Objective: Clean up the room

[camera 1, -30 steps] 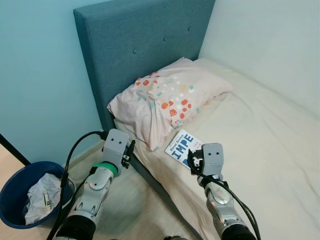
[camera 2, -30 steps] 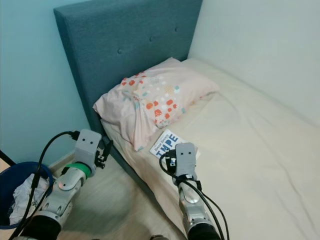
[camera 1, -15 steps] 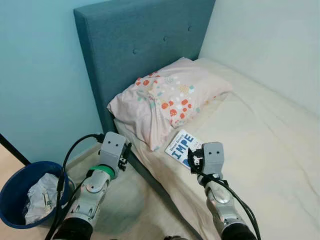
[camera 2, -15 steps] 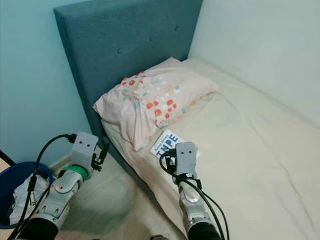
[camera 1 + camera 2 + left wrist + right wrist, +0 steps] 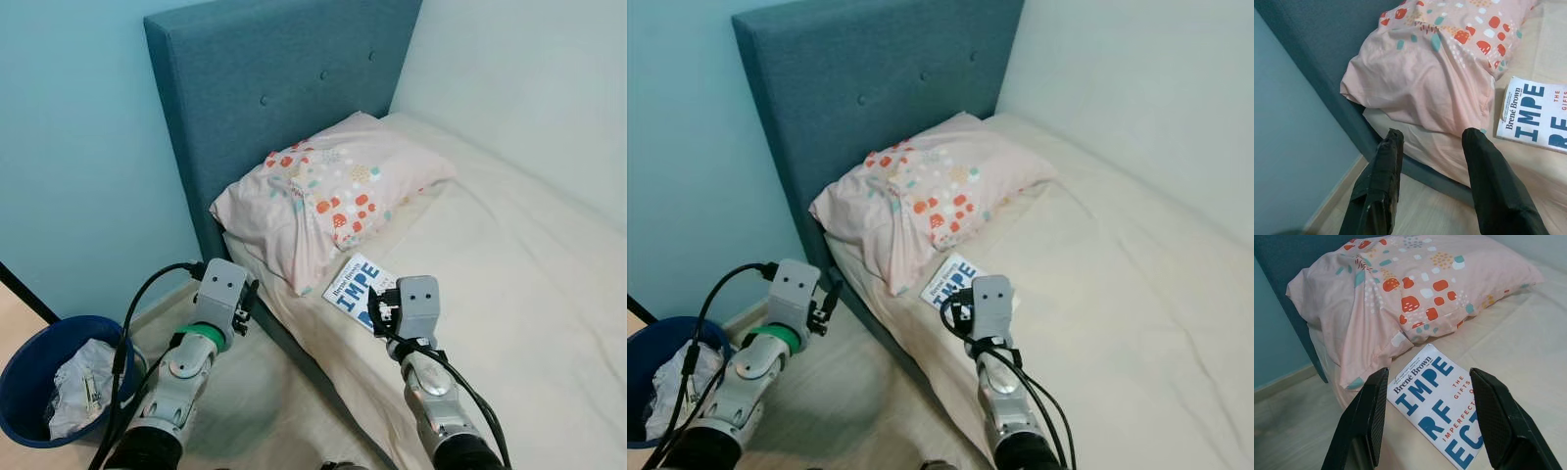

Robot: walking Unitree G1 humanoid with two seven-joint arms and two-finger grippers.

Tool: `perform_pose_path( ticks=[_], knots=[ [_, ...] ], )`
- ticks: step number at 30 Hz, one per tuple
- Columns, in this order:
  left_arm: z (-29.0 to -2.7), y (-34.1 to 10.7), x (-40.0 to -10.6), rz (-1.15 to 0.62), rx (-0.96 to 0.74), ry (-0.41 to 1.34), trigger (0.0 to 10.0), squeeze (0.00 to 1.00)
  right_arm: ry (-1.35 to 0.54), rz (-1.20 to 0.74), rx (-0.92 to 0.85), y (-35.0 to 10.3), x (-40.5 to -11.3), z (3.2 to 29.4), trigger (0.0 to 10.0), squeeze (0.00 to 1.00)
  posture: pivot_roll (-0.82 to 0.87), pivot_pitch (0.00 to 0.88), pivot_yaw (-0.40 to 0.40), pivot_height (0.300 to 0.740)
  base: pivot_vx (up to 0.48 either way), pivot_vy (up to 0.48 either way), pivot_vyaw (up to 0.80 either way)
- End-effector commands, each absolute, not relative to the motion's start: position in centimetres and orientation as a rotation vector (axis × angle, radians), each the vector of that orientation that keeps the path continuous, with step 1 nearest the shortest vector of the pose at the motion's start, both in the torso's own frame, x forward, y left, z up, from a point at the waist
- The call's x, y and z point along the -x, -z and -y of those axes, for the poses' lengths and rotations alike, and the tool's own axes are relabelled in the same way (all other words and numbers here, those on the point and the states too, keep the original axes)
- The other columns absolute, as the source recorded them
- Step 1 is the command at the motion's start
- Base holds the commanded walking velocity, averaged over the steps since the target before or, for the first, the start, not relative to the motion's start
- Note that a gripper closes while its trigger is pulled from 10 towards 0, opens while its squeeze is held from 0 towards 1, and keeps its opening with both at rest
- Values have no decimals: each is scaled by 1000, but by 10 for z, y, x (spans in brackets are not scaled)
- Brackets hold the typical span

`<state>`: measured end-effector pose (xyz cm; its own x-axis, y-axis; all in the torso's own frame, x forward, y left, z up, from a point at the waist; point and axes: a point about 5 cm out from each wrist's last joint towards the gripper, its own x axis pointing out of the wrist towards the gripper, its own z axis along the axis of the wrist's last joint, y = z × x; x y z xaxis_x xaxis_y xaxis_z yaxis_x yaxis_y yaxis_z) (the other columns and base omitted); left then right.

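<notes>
Right gripper (image 5: pixel 1427 423) fingers spread wide above book (image 5: pixel 1442 404), holding nothing, left gripper (image 5: pixel 1432 169) likewise apart.

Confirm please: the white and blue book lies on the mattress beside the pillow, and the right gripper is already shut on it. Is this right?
Not quite. The book does lie on the mattress beside the pillow, but the right gripper is open, its fingers spread on either side of the book and not closed on it. The right wrist view shows this.
</notes>
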<state>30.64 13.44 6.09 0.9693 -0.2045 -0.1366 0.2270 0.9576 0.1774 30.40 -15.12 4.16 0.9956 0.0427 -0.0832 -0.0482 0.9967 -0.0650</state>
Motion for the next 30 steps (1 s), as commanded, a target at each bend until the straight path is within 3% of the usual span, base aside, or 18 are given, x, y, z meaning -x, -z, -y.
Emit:
perform_pose_path(
  ticks=[1, 30],
  knots=[
    [-134, -57, -304, -129, -199, 223, 10000, 0, -31, -98, 55, -37, -301, 153, 10000, 0, 28, 29, 26, 740, 0, 0, 0],
    [-134, -50, -299, -148, -193, 212, 10000, 0, -43, -117, 66, -29, -293, 154, 10000, 0, 13, 46, 17, 740, 0, 0, 0]
  ],
)
